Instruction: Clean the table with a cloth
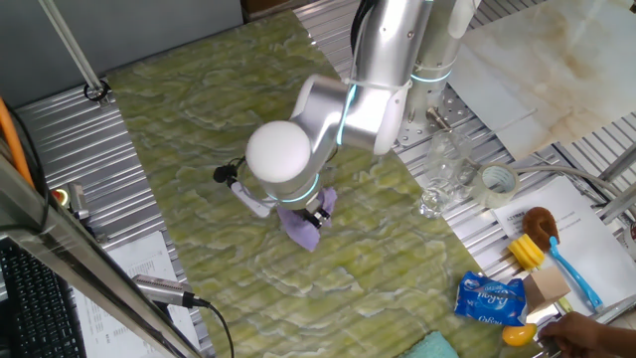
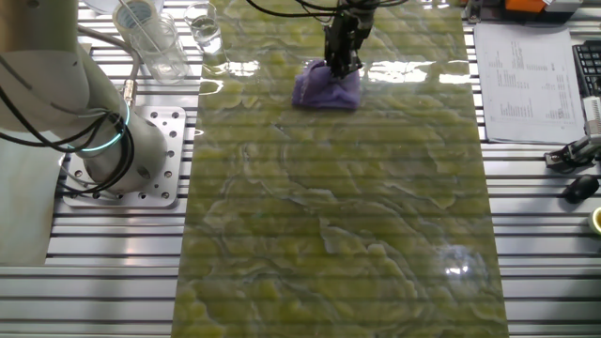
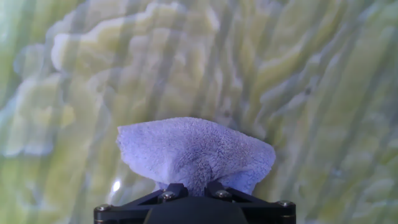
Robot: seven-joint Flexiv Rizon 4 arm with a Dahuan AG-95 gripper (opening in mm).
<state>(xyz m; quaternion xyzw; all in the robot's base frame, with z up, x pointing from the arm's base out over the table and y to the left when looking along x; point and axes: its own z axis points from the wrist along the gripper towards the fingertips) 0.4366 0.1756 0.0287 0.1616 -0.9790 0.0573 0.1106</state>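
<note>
Gripper (image 2: 342, 64) was closed on the cloth (image 2: 327, 88), pinching a raised fold of the lavender fabric while the rest lay spread against the table (image 2: 338, 235). From the hand view, the cloth (image 3: 196, 155) bunched up between the fingers, just above the green-yellow marbled surface (image 3: 280, 74). Seen from one fixed view, the cloth (image 1: 303, 227) sat near the table's middle, under the arm's wrist (image 1: 278, 154). 2 clear glasses (image 2: 178, 38) stood close together on the ribbed metal edge
</note>
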